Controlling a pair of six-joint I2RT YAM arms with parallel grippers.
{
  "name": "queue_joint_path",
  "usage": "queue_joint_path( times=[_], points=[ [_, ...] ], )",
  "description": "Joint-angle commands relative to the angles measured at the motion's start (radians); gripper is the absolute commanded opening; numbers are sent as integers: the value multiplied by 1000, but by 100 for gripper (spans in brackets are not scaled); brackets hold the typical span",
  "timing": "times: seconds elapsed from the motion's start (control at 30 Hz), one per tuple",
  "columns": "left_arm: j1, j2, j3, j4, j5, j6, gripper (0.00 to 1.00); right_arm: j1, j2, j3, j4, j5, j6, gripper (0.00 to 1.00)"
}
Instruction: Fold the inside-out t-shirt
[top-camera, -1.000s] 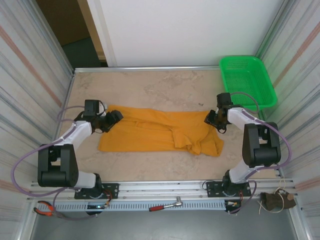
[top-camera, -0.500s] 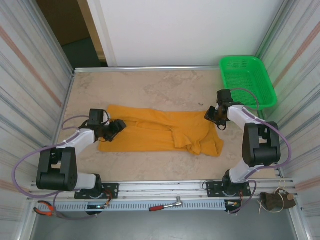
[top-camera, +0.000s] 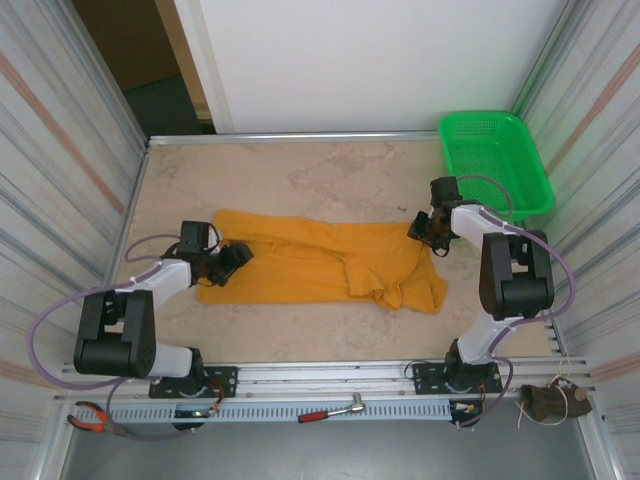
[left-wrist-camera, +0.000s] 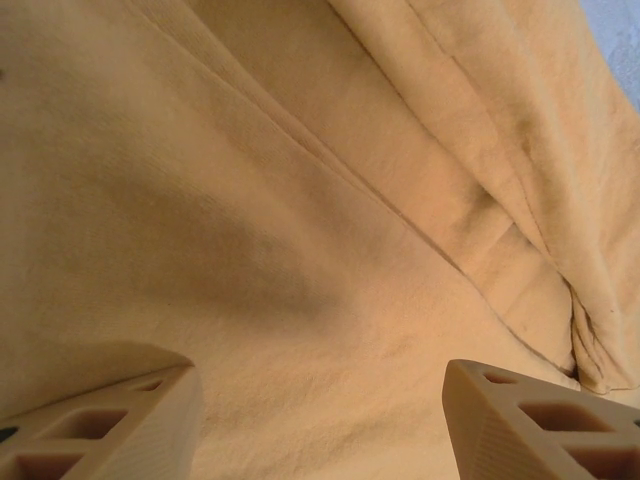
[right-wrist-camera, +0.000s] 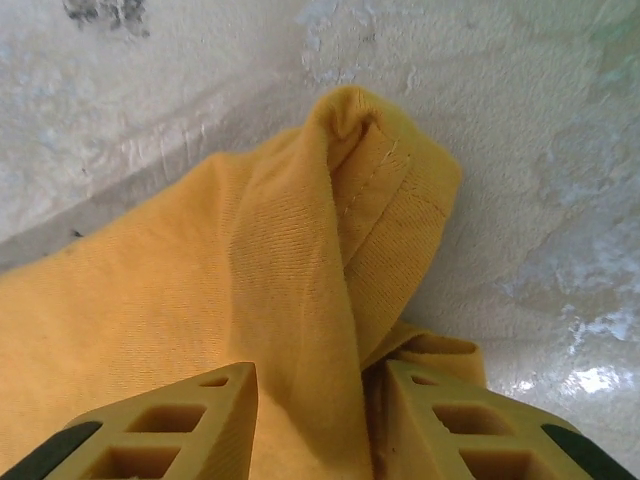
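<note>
Shows mustard-orange t-shirt (top-camera: 310, 262) rumpled at 4 o'clock, sleeves indistinct. Holds left pincer (left-wrist-camera: 318, 368) apart over cloth; clamps right pincer (right-wrist-camera: 320, 367) on its hem.

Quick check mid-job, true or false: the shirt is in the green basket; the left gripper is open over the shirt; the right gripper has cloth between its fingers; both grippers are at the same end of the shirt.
1. The t-shirt is in the green basket: false. It lies on the table, apart from the basket.
2. The left gripper is open over the shirt: true.
3. The right gripper has cloth between its fingers: true.
4. Both grippers are at the same end: false. They are at opposite ends.
</note>
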Motion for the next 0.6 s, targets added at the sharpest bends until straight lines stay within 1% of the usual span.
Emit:
queue_joint_path(
  times=[0.0,0.1,0.37,0.53,0.57],
  points=[
    [-4,16,-13,0,-25,-5,65,-9,15,29,1,-23,-20,23],
    [-4,37,-11,-22,-42,-14,65,-19,9,49,-6,-27,-25,0],
    [-5,95,-22,-74,-129,-48,64,-77,43,200,-74,-55,-62,0],
    [-5,118,-23,-64,-135,-44,64,-92,170,330,-129,-75,-104,0],
    [-5,120,-22,-64,-136,-45,64,-94,191,345,-129,-76,-110,3]
  ],
)
